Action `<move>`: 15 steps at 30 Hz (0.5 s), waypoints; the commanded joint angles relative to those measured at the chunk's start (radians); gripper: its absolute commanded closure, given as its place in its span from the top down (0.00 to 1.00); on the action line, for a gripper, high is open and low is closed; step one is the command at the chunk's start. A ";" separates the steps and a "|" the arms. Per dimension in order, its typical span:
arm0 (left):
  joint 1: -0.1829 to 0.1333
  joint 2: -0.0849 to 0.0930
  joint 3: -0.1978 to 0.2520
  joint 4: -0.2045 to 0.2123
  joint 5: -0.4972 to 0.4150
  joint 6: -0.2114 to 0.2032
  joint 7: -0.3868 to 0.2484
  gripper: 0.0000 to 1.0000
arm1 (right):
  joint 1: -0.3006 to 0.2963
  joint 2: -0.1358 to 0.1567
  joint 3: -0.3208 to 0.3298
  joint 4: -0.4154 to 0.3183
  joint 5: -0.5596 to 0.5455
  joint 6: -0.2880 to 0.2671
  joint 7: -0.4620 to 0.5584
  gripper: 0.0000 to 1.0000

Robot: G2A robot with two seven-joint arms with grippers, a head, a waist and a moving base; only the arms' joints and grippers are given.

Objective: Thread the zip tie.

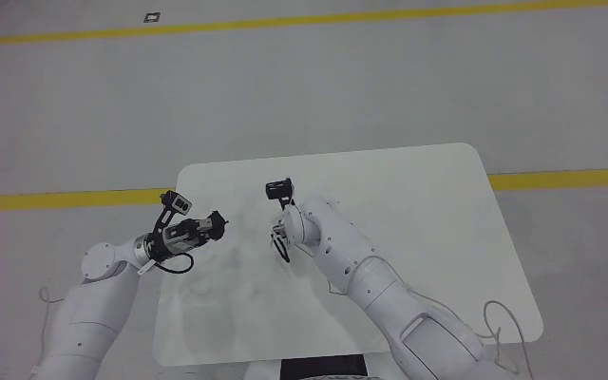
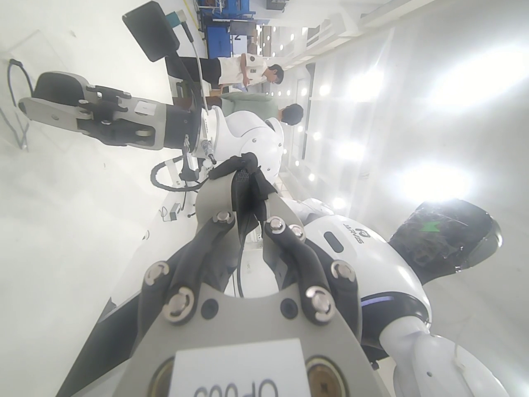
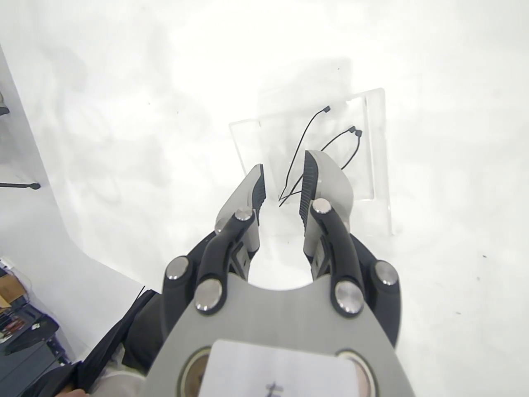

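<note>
My left gripper [image 2: 244,167] is shut on a thin black zip tie [image 2: 239,256] whose strand runs back between the fingers towards the palm. It is held above the table's left part, and the top view shows this gripper [image 1: 217,224] pointing towards the other arm. My right gripper [image 3: 283,181] stands open, pointing down over a clear plastic tray [image 3: 378,146]. Three black zip ties lie in the tray, their heads apart and their tails close together. Their tail ends lie just below its fingertips. In the left wrist view the right gripper [image 2: 27,101] hangs over the same tray.
The white table [image 1: 427,209] has a rounded outline, with wide bare surface to the right and at the front. Grey floor with yellow lines [image 1: 285,21] surrounds it. People stand far behind in the room.
</note>
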 commanded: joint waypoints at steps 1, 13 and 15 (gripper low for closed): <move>0.000 0.000 0.000 0.000 0.000 0.000 0.000 0.00 | 0.003 -0.009 0.004 0.015 -0.010 0.000 -0.002 0.17; 0.000 0.000 0.000 0.000 0.000 0.000 0.000 0.00 | 0.024 -0.067 0.038 0.113 -0.078 0.000 -0.014 0.15; 0.000 0.000 0.000 0.000 0.000 0.000 0.000 0.00 | 0.027 -0.074 0.043 0.126 -0.090 0.000 -0.015 0.15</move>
